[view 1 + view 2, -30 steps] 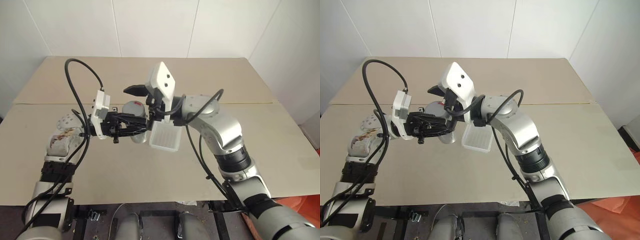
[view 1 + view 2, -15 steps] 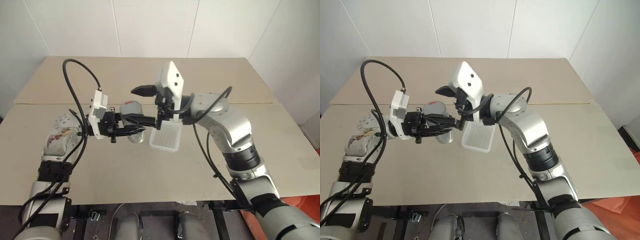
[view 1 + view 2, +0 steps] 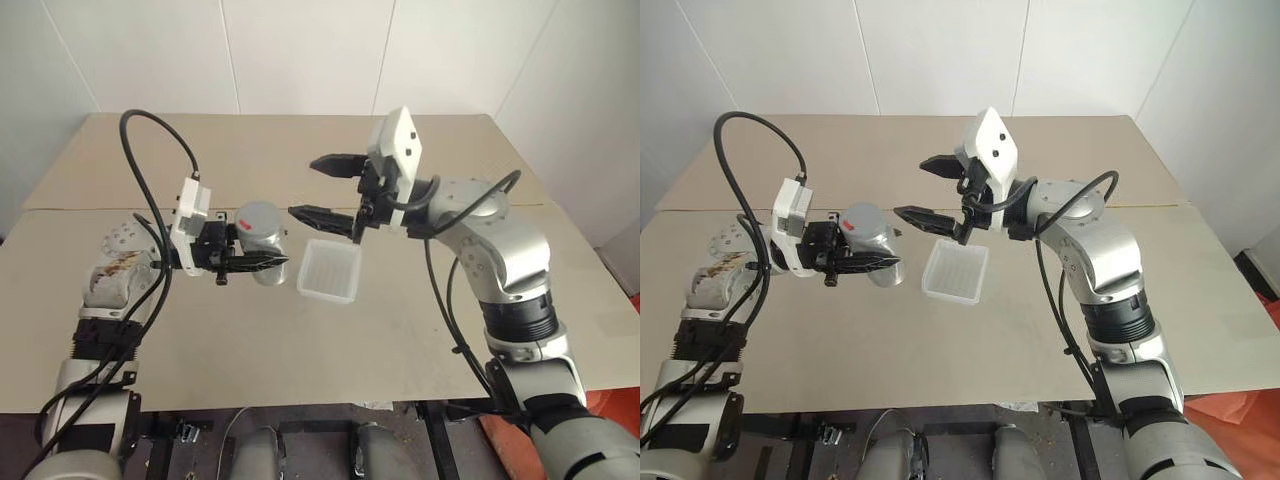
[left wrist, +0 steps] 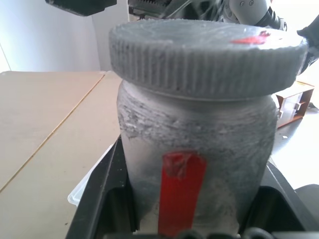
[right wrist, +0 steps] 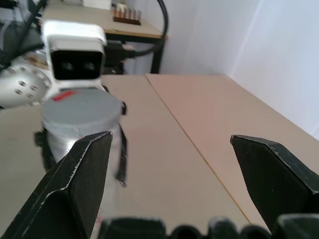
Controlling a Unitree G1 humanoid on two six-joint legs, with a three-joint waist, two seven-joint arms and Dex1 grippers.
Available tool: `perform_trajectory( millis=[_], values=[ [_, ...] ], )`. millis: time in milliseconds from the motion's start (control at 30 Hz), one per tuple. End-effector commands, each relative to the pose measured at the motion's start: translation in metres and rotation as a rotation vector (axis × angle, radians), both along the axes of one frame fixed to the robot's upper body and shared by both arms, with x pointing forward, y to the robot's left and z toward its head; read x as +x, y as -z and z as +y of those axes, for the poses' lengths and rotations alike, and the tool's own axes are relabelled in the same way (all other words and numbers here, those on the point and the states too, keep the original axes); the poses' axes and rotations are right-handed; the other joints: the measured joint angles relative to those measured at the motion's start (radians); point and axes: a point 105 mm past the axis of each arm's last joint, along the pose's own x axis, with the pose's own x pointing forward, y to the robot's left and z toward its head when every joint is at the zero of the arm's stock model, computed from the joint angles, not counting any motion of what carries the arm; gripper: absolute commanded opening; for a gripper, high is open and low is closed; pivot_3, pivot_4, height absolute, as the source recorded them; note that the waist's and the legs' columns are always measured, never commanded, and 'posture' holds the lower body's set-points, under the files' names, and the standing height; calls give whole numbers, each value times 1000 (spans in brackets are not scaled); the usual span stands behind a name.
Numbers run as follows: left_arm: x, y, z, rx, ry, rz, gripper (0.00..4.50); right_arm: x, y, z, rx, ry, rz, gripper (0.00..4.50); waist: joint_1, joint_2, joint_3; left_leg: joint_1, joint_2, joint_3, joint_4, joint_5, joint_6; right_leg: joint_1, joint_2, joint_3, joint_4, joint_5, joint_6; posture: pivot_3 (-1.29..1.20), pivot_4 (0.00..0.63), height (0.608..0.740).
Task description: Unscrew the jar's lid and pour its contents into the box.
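Left of centre in the head view, the left gripper (image 3: 262,262) is clamped around the jar (image 3: 262,240), holding it upright above the table (image 3: 200,340) with the lid (image 4: 207,50) on. To its right the right gripper (image 3: 322,187) hangs apart from the lid, its black fingers spread wide and empty. Just below and between them, the box (image 3: 330,272) sits on the tan tabletop. Small and matte grey, the jar looks rigid and probably light; its rough body should resist slipping. Fine vertical ribbing rings the lid's edge, likely the best place to pinch for twisting. Thin, translucent and flared, the box would probably shift easily if nudged.
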Motion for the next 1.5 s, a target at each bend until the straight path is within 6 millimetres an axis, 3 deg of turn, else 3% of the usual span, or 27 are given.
perform_trajectory(
  millis=[33, 267, 467, 900, 1000, 1100, 1267, 1400, 1500],
  values=[
    [3, -7, -5, -5, 1, -45, 1934, -17, -16, 0, 45, -64, -42, 4450, 1, 0, 0, 0, 0, 0, 0, 0, 0, 0, 0, 0, 0, 0, 0, 0, 150, 740],
    [5, -6, -11, -1, 10, -58, 1934, -32, -14, 21, 20, -120, -36, 4450, 2, 0, 0, 0, 0, 0, 0, 0, 0, 0, 0, 0, 0, 0, 0, 0, 150, 740],
    [5, -7, -13, -2, 20, -62, 1934, -25, -1, 35, -51, -77, -29, 4450, 0, 0, 0, 0, 0, 0, 0, 0, 0, 0, 0, 0, 0, 0, 0, 0, 150, 740],
    [1, -6, -13, 4, 28, -61, 1934, -21, 0, 43, -45, -78, -9, 4450, 1, 0, 0, 0, 0, 0, 0, 0, 0, 0, 0, 0, 0, 0, 0, 0, 150, 740],
    [1, -6, -12, 7, 28, -62, 1934, -21, 0, 44, -45, -92, 4, 3875, 1, 0, 0, 0, 0, 0, 0, 0, 0, 0, 0, 0, 0, 0, 0, 0, 150, 740],
    [1, -6, -12, 10, 29, -65, 1934, -20, 2, 44, -50, -97, 13, 2836, 1, 0, 0, 0, 0, 0, 0, 0, 0, 0, 0, 0, 0, 0, 0, 0, 150, 740],
    [0, -6, -12, 12, 28, -70, 1934, -18, -1, 43, -30, -92, 32, 2751, 1, 0, 0, 0, 0, 0, 0, 0, 0, 0, 0, 0, 0, 0, 0, 0, 150, 740],
    [0, -1, -10, 23, 18, -61, 1934, -10, -23, 33, 85, -74, 116, 2751, 0, 0, 0, 0, 0, 0, 0, 0, 0, 0, 0, 0, 0, 0, 0, 0, 150, 740],
    [2, 3, -3, 37, -14, -61, 1934, 5, -38, 13, 148, 23, 105, 2751, 1, 0, 0, 0, 0, 0, 0, 0, 0, 0, 0, 0, 0, 0, 0, 0, 150, 740]
  ],
)
